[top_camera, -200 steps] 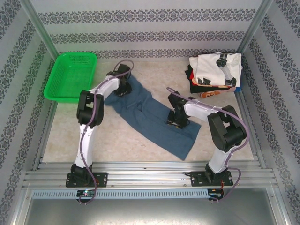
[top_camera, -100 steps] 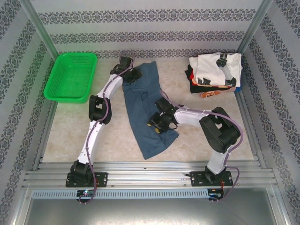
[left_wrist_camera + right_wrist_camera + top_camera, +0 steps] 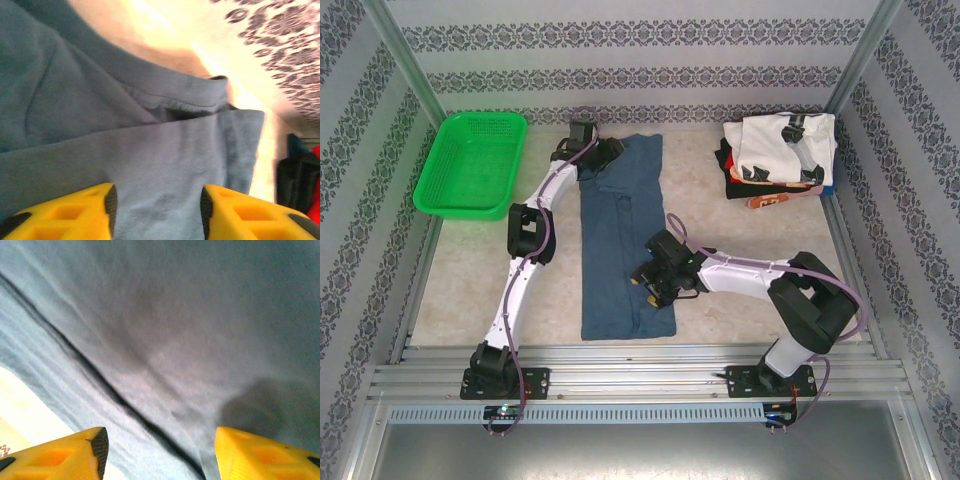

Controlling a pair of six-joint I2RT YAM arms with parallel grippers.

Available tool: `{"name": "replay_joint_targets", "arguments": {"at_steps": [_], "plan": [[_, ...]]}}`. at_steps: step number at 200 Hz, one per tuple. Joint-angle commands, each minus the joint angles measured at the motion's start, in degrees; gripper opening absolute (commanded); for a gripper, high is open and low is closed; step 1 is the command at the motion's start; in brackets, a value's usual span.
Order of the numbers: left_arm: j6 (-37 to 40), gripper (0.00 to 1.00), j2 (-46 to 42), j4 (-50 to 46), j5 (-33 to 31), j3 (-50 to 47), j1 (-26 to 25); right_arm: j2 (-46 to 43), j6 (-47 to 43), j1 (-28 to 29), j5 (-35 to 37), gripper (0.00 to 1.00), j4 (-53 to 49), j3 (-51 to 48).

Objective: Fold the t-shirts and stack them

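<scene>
The dark slate-blue t-shirt (image 3: 620, 240) lies folded into a long narrow strip running from the back of the table to its front edge. My left gripper (image 3: 603, 152) sits low over the strip's far end, open, and the blue cloth (image 3: 150, 150) spans the gap between its yellow fingers (image 3: 75, 212). My right gripper (image 3: 650, 275) hovers over the strip's lower right part, open wide above the cloth (image 3: 165, 340), where a dark fold line crosses. A stack of t-shirts (image 3: 785, 145) rests at the back right, topped by a white one with black-and-grey print, with black and red ones beneath.
The green mesh basket (image 3: 470, 165) stands at the back left. Patterned walls enclose the table on three sides. Bare tabletop (image 3: 750, 250) lies between the strip and the stack. The stack's black and red edge (image 3: 300, 185) shows in the left wrist view.
The blue shirt swung from a diagonal lie to straight, front to back. The left gripper moved toward the back wall, and the right gripper moved left and nearer the front.
</scene>
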Motion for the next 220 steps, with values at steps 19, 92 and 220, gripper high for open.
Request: {"name": "replay_joint_targets", "arguments": {"at_steps": [19,92,220], "plan": [[-2.85,0.7,-5.45,0.77,3.09,-1.57,1.41,-8.27,-9.48,-1.36,3.34,0.63,-10.75,4.48],[6.74,0.77,-39.22,-11.22,5.75,-21.27,-2.52,-32.68,-35.77,-10.33,-0.01,0.78,-37.1,0.09],[-17.53,0.69,-106.13,-10.13,-14.15,-116.52,-29.57,-21.61,-49.11,-12.62,-19.54,0.74,-17.96,-14.41]]}}
